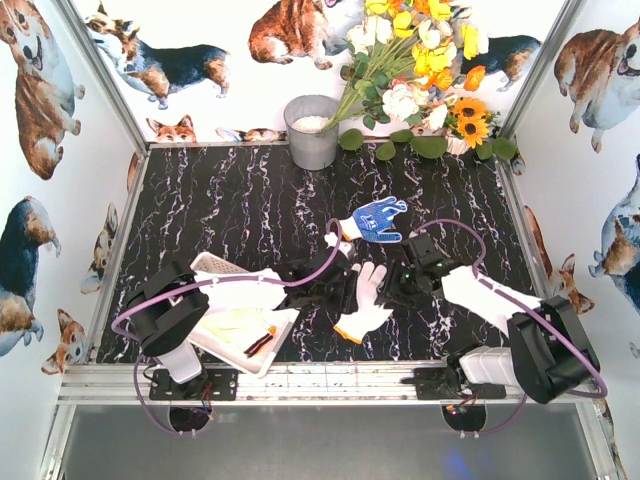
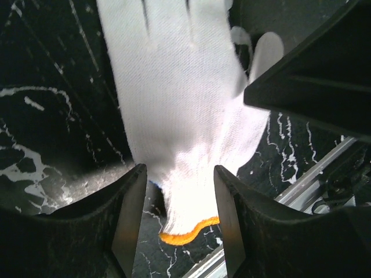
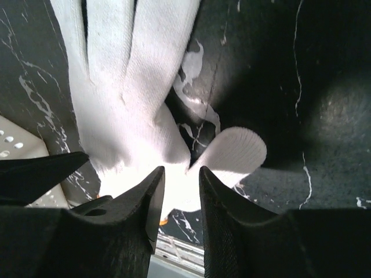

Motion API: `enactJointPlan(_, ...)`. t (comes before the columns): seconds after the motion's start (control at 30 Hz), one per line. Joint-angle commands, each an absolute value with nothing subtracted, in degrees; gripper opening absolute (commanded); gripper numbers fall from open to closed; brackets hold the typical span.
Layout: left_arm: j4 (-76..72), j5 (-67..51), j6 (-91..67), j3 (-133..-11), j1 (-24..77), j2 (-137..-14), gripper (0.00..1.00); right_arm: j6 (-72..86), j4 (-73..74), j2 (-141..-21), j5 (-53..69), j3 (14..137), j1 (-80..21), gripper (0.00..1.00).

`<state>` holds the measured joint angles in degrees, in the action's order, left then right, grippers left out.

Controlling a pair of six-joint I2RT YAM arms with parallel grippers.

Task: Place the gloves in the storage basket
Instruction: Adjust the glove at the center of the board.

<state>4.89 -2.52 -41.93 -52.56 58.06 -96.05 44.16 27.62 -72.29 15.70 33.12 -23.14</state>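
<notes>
**While both grippers crowd one white glove, the basket waits at lower left**

Where the left gripper (image 2: 179, 217) reaches the cuff end of the white glove (image 2: 179, 116), its fingers (image 2: 130, 226) stand moderately wide, one on each side of the orange hem. The cloth between them lies flat and unbunched, so by the look of it nothing is held. The right gripper (image 3: 181, 191) shows only a narrow gap, its tips poised over the crotch between thumb and palm. No fold is drawn up there either, so I judge it loose too.

Further out, the glove lies palm-flat on the dark marbled table (image 1: 220, 200), just below the centre of the overhead frame, with its fingers pointing up the picture and its cuff toward the bottom edge. A blue glove (image 1: 378, 218) lies apart from it, a little above centre. The basket (image 1: 213, 265) sits at lower left under the left arm, near the white glove's cuff side, with pale cloth inside it.

The glove looks light, soft and limp. It should droop and fold once raised, and its knit surface ought to give the pads good purchase. Lying so thin on a hard top, it probably needs the tips pressed right down before they close. The thicker cuff hem seems the surest hold, and it suits the left arm, which is nearest the basket.
</notes>
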Motion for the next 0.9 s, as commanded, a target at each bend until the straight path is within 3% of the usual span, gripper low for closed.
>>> enactJointPlan(0.0, 4.5, -0.9, -43.6, -49.9, 58.3, -95.0, 0.45, 40.2, 24.2, -74.5, 13.8, 37.3, -22.0, 0.34)
enactJointPlan(0.3, 4.8, 2.1, -44.2, -48.0, 58.4, -93.4, 0.52, 37.4, 18.8, -79.3, 19.9, 37.7, -19.8, 0.36)
enactJointPlan(0.87, 2.1, 2.5, -45.4, -46.8, 58.4, -95.8, 0.14, 36.9, 5.1, -89.0, 44.4, 35.0, -20.3, 0.42)
